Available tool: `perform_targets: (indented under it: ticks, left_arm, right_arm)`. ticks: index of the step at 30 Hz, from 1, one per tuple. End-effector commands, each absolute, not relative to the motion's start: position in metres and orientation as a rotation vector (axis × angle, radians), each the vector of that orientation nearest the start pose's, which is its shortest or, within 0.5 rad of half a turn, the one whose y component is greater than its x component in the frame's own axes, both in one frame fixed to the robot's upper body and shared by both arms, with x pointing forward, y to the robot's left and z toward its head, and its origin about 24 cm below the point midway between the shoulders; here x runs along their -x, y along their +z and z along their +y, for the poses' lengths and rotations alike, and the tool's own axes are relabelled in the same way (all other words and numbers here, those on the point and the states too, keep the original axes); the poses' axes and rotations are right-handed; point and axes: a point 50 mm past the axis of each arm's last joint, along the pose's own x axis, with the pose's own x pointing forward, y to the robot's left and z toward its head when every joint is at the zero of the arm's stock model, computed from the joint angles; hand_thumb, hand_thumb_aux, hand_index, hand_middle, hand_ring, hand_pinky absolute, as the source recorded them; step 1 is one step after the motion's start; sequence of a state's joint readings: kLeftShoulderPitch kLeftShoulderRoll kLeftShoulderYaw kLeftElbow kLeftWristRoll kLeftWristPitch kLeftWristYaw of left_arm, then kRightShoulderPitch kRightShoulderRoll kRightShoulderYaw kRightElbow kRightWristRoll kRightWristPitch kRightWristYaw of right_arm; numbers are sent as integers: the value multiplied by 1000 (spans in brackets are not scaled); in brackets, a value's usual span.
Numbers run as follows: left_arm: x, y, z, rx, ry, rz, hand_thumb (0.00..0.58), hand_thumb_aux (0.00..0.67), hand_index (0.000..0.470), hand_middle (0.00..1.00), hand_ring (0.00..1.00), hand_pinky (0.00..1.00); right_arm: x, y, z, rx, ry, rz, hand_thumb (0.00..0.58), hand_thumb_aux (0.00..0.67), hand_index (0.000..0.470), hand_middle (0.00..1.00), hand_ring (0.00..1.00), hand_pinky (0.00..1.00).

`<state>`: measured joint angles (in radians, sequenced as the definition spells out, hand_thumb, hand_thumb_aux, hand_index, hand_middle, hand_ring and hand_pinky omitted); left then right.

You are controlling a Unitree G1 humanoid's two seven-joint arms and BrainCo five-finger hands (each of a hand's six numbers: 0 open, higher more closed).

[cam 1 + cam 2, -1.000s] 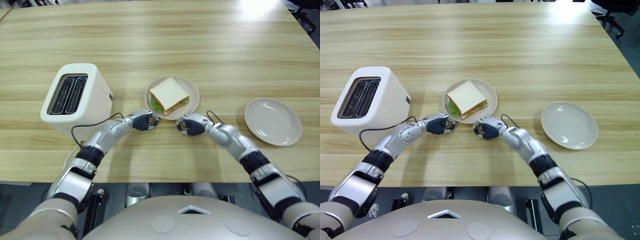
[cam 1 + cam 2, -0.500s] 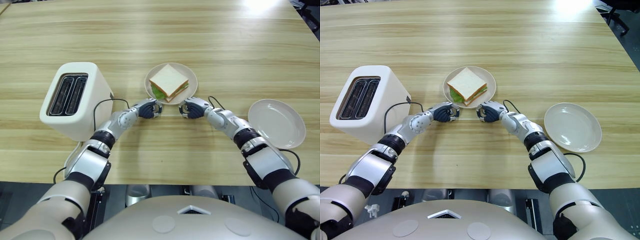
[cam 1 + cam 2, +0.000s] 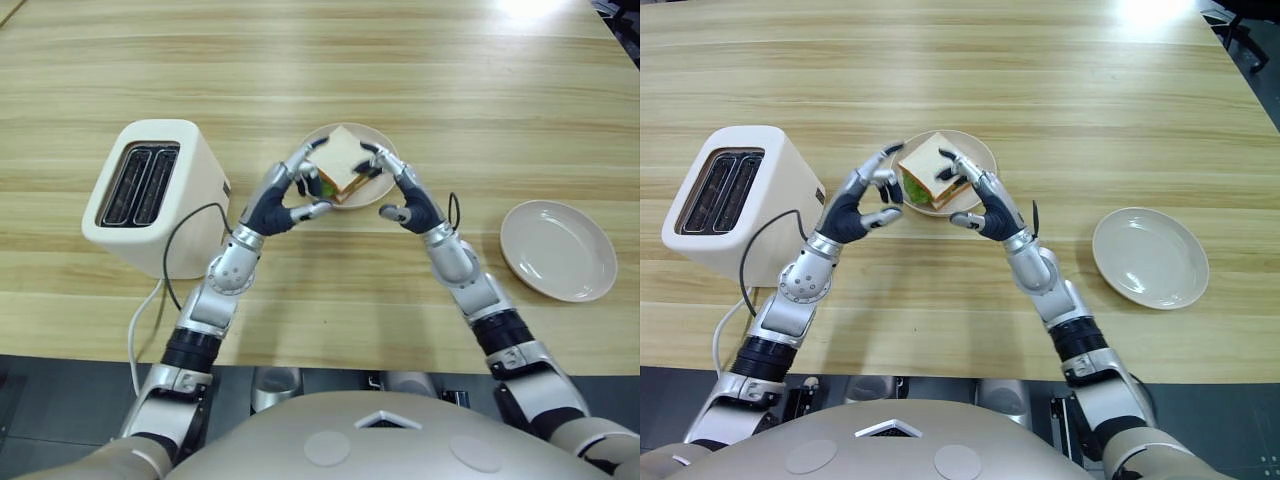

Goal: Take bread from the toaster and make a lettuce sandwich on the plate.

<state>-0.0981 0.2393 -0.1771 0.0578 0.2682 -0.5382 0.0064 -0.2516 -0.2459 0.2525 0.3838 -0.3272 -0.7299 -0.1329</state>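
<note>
Left hand (image 3: 285, 200): fingers spread, holding nothing, at the plate's (image 3: 372, 130) left rim.
Right hand (image 3: 405, 195): fingers spread, holding nothing, at the plate's right rim.
Sandwich (image 3: 342, 175): on the plate, between both hands, lettuce showing.
Toaster (image 3: 155, 195): just outboard of the left hand.
Second plate (image 3: 558, 250): well outboard of the right hand.

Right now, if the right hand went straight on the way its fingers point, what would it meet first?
Probably the fingers of the left hand; the right hand is well above the sandwich on the plate.
</note>
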Motion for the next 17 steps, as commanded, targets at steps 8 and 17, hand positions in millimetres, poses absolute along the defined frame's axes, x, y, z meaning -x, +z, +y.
perform_targets:
  ticks: [8, 17]
  left_arm:
    - [-253, 62, 161, -243, 24, -388, 0, 0, 0, 0, 0, 0]
    - [-246, 56, 149, -320, -18, -431, 0, 0, 0, 0, 0, 0]
  right_arm:
    - [-276, 55, -117, 237, 227, -561, 0, 0, 0, 0, 0, 0]
    - [-271, 55, -124, 224, 222, -591, 0, 0, 0, 0, 0, 0]
